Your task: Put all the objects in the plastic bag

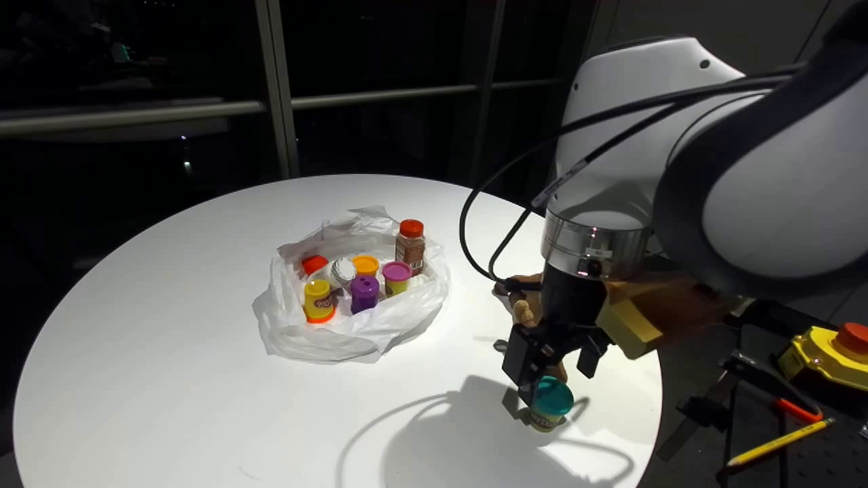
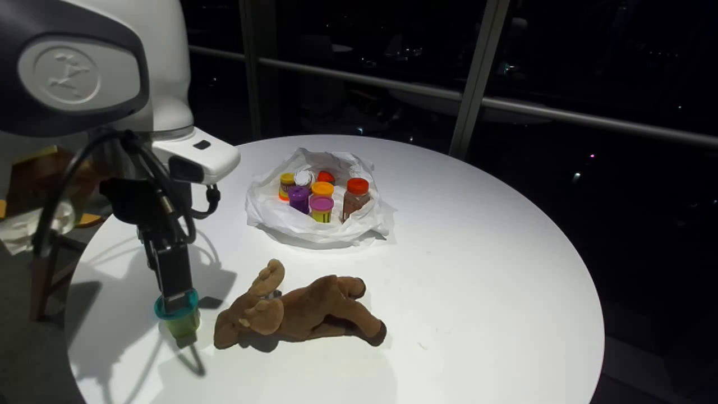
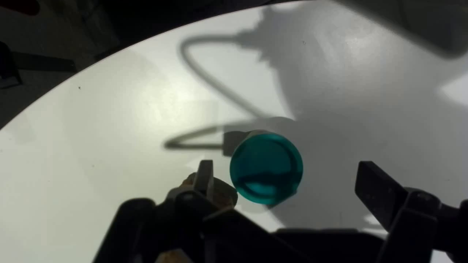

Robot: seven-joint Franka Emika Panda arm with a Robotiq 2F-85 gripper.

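Teal-lidded round tub [image 3: 266, 168] stands near the round white table's [image 1: 169, 393] edge; black gripper [image 3: 285, 176] spread wide over it, empty, probably to straddle it; wrinkled translucent plastic bag [image 1: 352, 341] lies splayed toward the far edge in both exterior views, likely for easy drops

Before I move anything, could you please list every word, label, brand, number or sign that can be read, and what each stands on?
None can be read with certainty.
Yellow-topped tub: logo, too blurred.
Teal-lidded tub: lettering, too blurred.
Red-capped bottle: label marks, too small.
Cable tag: too small.
Robot arm: round emblem, no letters I can make out.
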